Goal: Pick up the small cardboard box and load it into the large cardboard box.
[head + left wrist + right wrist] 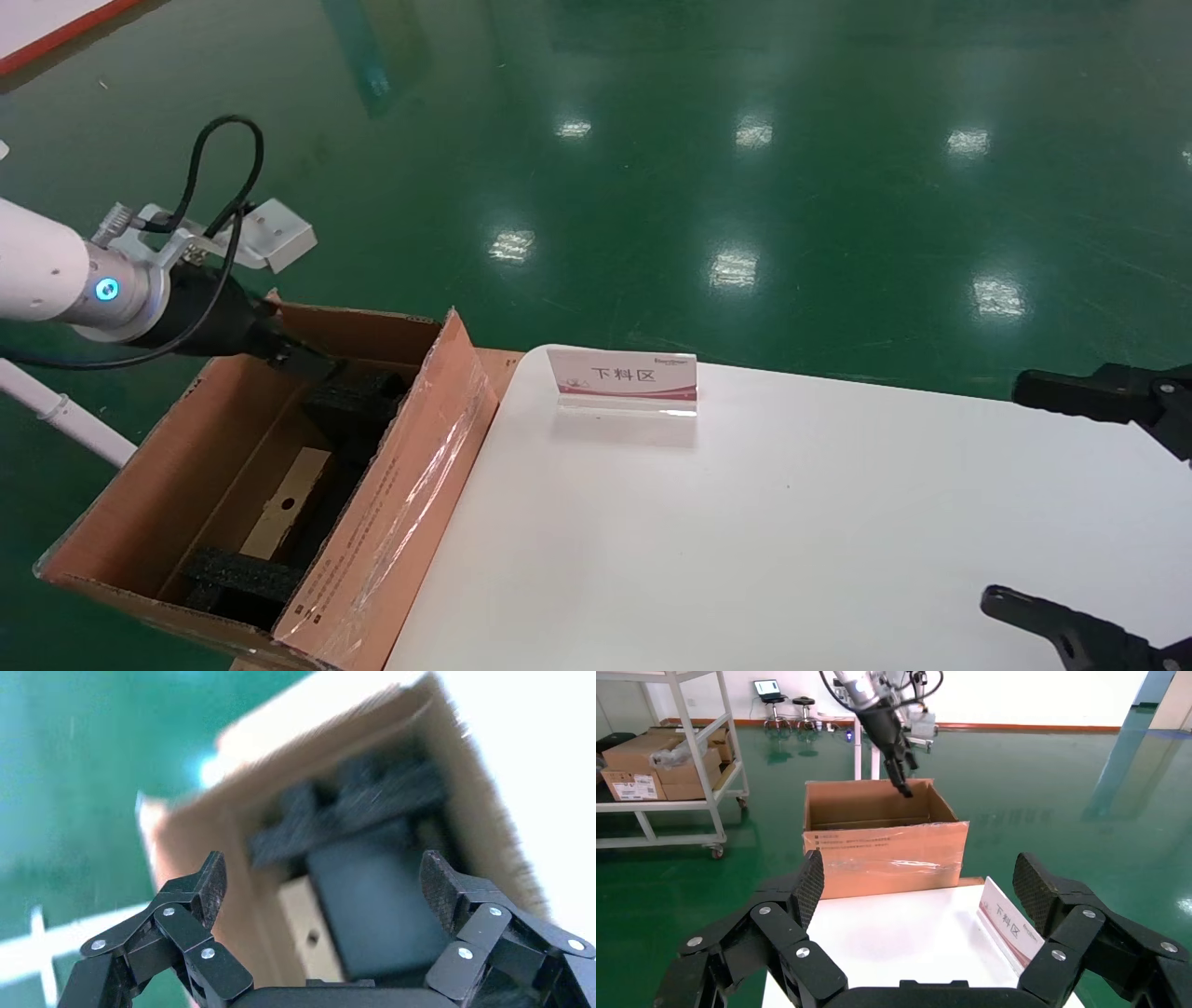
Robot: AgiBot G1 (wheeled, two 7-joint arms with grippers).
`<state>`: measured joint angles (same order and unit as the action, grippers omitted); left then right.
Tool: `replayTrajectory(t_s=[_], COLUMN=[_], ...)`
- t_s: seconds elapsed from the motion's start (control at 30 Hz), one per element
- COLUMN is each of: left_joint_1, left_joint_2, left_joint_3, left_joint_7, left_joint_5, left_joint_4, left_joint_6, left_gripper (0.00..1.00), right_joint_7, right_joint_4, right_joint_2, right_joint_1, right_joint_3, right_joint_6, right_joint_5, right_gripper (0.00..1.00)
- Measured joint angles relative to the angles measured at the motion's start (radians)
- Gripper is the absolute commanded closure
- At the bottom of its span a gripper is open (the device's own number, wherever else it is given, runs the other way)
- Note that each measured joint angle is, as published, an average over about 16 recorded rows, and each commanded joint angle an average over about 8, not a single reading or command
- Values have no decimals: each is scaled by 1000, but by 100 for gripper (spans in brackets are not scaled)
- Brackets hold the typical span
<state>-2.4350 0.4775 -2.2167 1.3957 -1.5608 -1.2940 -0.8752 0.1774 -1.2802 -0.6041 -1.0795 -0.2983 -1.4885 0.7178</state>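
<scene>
Hovering: left gripper [320, 881] over big brown corrugated carton [140, 475], fingers wide, empty | plain brown small cardboard box [287, 503] lay inside between black foam inserts [358, 401] | step: loading apparently done; next: withdraw clear | right gripper [919, 885] parked over white counter [745, 522], fingers wide.

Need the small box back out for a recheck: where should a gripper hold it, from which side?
Likely from straight above: the small cardboard box lies flat on the floor of the large cardboard box, walled in, black foam at both ends. Pinch across its narrow width. The open left gripper hovers above; the right gripper idles over the table.
</scene>
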Motion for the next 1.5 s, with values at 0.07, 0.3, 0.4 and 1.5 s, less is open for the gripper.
replayTrajectory(t_s=[0.07,0.3,0.4,1.5], left_joint_1=[-25,-57,-52,623], left_joint_2=[-34,-102,-117,-6], left_joint_3=[21,84,117,1002], left_joint_7=[-57,-268,-343,-793], left_joint_5=[36,189,244,550], left_joint_4=[-38,-75,-79,-44], left_joint_6=[14,21,10,-300], left_gripper=[0,0,0,0], right_joint_7=[0,0,0,-1], right_joint_4=[0,0,0,1], right_joint_2=[0,0,0,1], right_joint_1=[0,0,0,-1], right_joint_3=[0,0,0,-2], right_joint_6=[0,0,0,0], right_joint_5=[0,0,0,0], right_gripper=[0,0,0,0])
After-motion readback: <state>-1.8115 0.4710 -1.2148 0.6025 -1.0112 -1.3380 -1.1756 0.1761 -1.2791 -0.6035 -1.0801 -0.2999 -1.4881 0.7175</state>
